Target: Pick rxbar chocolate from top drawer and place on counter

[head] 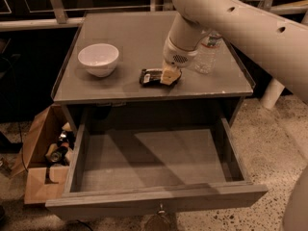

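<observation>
The rxbar chocolate (pixel 150 76), a black-wrapped bar, is held in my gripper, down at the grey counter (pixel 139 32) near its front edge. My gripper (pixel 169 75) points down from the white arm and holds the bar's right end, covering it. The top drawer (pixel 154 160) stands pulled out below the counter, with a bare grey bottom and a small knob (pixel 160 209) on its front.
A white bowl (pixel 98 59) sits on the counter's left side. A clear water bottle (pixel 207 54) stands just right of my gripper, partly behind the arm. An open cardboard box (pixel 41 177) with several items sits on the floor left of the drawer.
</observation>
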`<state>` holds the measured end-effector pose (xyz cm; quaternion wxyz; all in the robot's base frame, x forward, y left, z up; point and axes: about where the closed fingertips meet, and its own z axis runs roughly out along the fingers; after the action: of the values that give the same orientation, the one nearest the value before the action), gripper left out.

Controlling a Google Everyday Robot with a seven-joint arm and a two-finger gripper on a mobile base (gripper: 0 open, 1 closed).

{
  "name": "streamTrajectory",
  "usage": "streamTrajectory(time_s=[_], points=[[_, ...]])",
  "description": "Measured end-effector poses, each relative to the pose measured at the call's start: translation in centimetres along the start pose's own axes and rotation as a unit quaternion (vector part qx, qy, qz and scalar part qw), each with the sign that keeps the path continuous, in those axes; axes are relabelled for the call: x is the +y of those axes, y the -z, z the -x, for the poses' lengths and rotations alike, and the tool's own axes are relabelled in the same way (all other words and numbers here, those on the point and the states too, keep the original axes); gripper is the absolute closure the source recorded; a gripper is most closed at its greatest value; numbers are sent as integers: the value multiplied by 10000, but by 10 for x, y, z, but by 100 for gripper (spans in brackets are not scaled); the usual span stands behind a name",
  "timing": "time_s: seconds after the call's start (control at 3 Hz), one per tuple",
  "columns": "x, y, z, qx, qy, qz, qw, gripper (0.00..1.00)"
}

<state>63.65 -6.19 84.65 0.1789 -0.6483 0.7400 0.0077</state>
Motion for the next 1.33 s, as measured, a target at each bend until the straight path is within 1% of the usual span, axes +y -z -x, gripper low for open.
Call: streamTrajectory(time_s=[0.33,0.67,1.33], points=[[-1,-9,-1,-82,-12,105,9999,100],[-1,-10,-1,-86,-12,111,9999,82],[-1,-10,-1,-86,-12,112,9999,36]])
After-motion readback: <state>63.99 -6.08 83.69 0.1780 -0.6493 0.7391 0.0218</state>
